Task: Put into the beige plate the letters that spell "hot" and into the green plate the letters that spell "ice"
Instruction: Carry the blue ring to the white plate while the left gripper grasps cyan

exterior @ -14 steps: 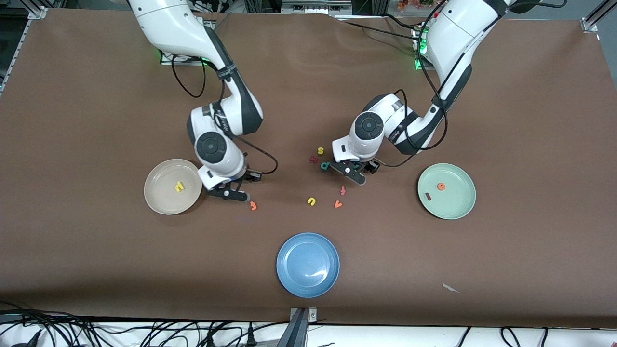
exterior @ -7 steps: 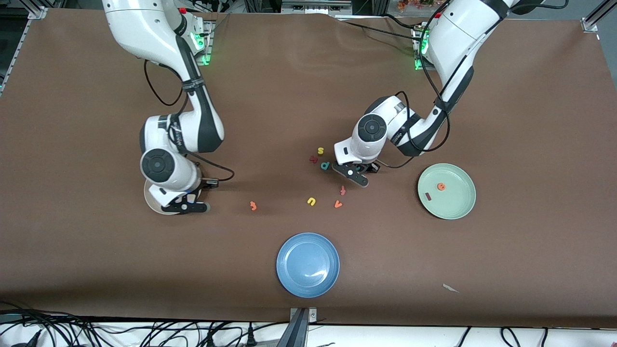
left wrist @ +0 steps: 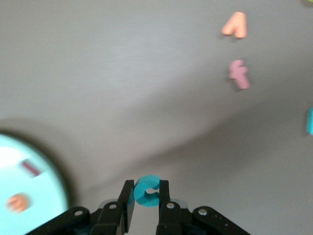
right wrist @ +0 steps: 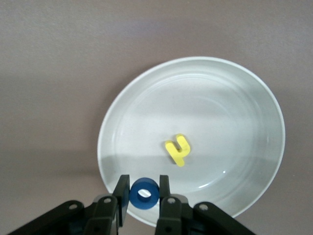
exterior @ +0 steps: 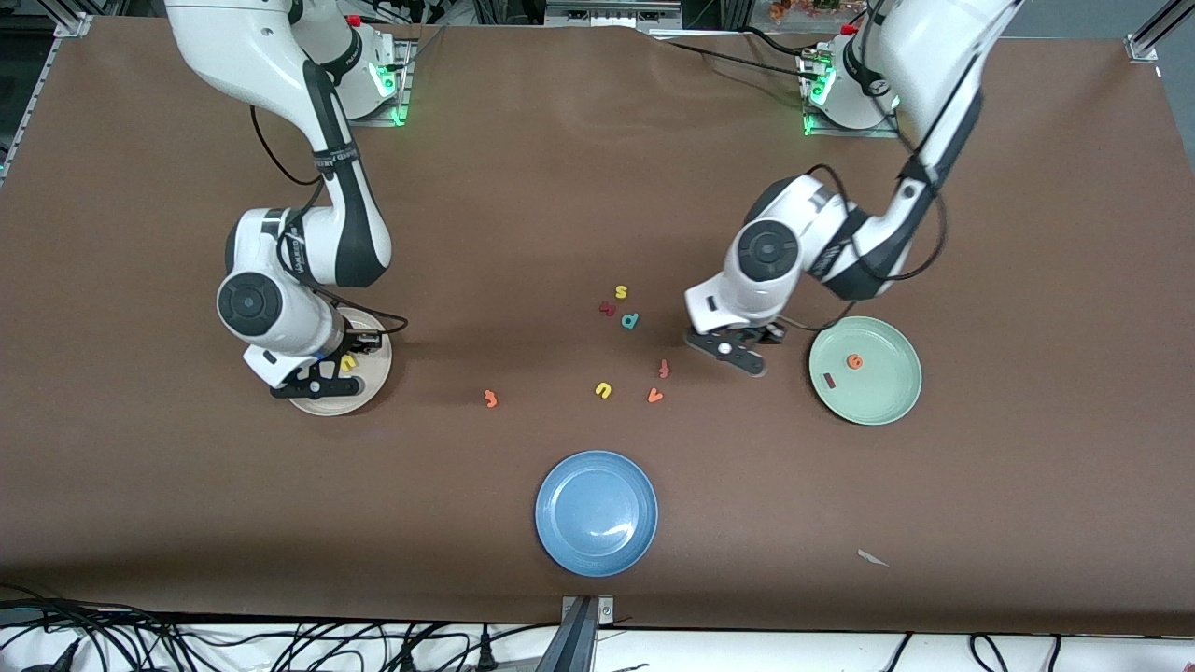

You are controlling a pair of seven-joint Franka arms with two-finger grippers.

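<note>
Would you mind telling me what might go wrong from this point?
1. The right end effector holds the blue o over the rim of the beige plate; released here, it may bounce out.
2. The left end effector pinches the teal c over bare table, short of the green plate; a weak pinch could drop it there.

Yellow h (right wrist: pixel 178 150) is lying flat in beige plate (right wrist: pixel 244 98); blue o (right wrist: pixel 145 193) is hanging pinched over its rim. Orange t (exterior: pixel 490 399) is lying on table. Teal c (left wrist: pixel 146 190) is hanging clamped near green plate (exterior: pixel 887 392), which is holding orange e (exterior: pixel 853 361) and dark red i (exterior: pixel 830 381).
</note>
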